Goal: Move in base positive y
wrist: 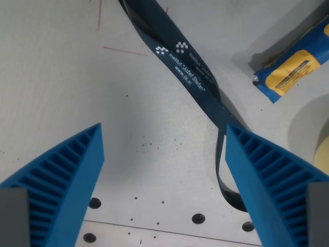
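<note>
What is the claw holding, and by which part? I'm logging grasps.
Nothing: the claw is open and empty; the lanyard lies on the table.

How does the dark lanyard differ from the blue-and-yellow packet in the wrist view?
The lanyard is a long narrow navy strap with white print, crossing the view diagonally; the packet is short, blue with a yellow panel. The lanyard runs down to the fingertip at the wrist view's right and loops there; the packet lies clear at the upper right, cut off by the frame edge. Both rest on the light table.
</note>
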